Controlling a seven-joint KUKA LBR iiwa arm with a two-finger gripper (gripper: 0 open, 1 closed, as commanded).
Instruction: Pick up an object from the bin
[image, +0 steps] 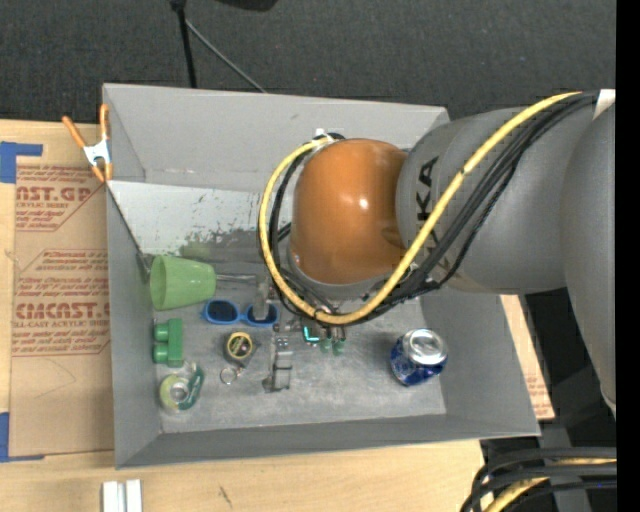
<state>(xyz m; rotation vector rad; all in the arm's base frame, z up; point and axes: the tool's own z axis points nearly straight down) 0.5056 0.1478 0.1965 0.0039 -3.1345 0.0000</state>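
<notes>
Orange cover (345, 210) on the wrist hides most of the gripper (322, 338), so I cannot tell whether it is open or closed. Its tip hangs low near the middle of the bin (300, 130), just beside the blue sunglasses (238, 314) and a small grey metal piece (278, 368), which look the likeliest picks. I'd worry it closes on the bare floor between them and comes up empty, or shoves the glasses aside. By my count there is one of each, alongside one green cup (182, 282), one green block (167, 341), one clear tape roll (180, 388), one brass ring (238, 346) and one blue can (418, 357) well apart.
</notes>
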